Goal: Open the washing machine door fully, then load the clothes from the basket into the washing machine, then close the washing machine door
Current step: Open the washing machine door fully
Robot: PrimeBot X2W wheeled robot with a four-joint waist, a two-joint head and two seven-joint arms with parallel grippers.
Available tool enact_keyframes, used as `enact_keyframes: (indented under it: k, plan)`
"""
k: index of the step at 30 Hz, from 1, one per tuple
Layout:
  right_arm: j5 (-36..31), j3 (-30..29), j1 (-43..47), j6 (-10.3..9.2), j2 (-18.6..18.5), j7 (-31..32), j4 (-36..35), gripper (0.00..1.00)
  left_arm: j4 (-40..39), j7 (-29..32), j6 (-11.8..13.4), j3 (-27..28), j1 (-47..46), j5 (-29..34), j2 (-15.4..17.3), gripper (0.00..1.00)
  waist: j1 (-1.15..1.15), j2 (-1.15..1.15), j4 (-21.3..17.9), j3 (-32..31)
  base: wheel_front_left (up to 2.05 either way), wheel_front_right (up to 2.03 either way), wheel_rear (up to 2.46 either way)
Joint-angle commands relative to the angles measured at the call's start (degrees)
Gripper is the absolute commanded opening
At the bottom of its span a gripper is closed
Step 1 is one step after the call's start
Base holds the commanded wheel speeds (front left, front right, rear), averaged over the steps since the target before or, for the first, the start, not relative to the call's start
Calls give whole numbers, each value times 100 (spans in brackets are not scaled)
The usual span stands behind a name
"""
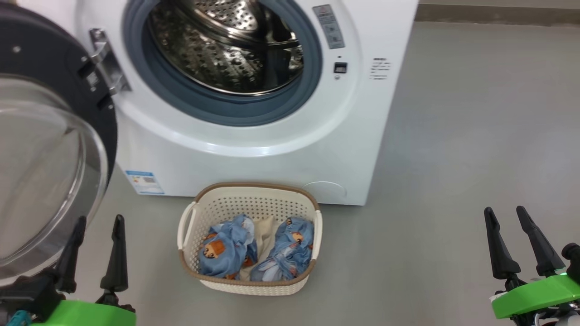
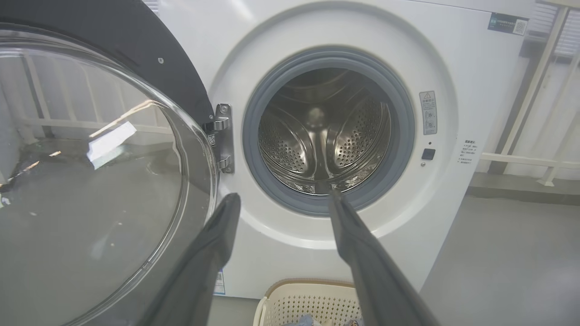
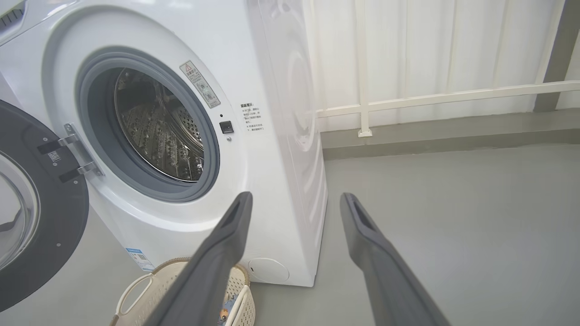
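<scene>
- The washing machine door (image 1: 41, 181) hangs swung out on its hinge (image 1: 106, 61) at 9 o'clock of the drum (image 1: 226, 45), with the glass bowl bulging toward the head camera. To me that's wide enough to leave the mouth totally unblocked, so I'd call step one done.
- The basket (image 1: 253, 186) sits on the floor right at the foot of the washing machine (image 1: 290, 149), at 6 o'clock below the opening. Handy spot, since it's a short lift straight up into the drum.
- The clothes (image 1: 226, 246) are all in the basket: two blue bear-print bundles with the cream cloth (image 1: 265, 231) wedged between them. What I can see of the drum looks empty, so loading hasn't started.
- The left gripper (image 1: 100, 218) is at 7 o'clock in the head view, fingers spread apart and holding nothing, just beside the door glass.
- The right gripper (image 1: 504, 210) is at 4 o'clock, also spread and empty, well off from the basket over bare floor.
- My guess is the left claw goes for a bundle, since it's nearer. It'll need to mind that glass.
</scene>
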Motion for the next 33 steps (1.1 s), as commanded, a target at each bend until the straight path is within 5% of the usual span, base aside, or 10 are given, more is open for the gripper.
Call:
enact_keyframes:
  k: [1, 17, 33]
  plan:
    - [18, 89, -39, 43, -130, -70, -153, 100, -149, -36, 4, 169, -73, -89, 156, 100, 0, 0, -300, -50, 0, 0, 0]
    - [29, 50, 65, 43, -149, -70, -155, 100, -198, -36, 3, 75, 204, -311, 110, 100, 0, 0, -899, -191, 0, 0, 0]
    - [22, 26, 63, 43, -169, -70, -161, 100, -202, -36, 3, 30, 221, -573, 131, 100, 0, 0, -987, -154, 0, 0, 0]
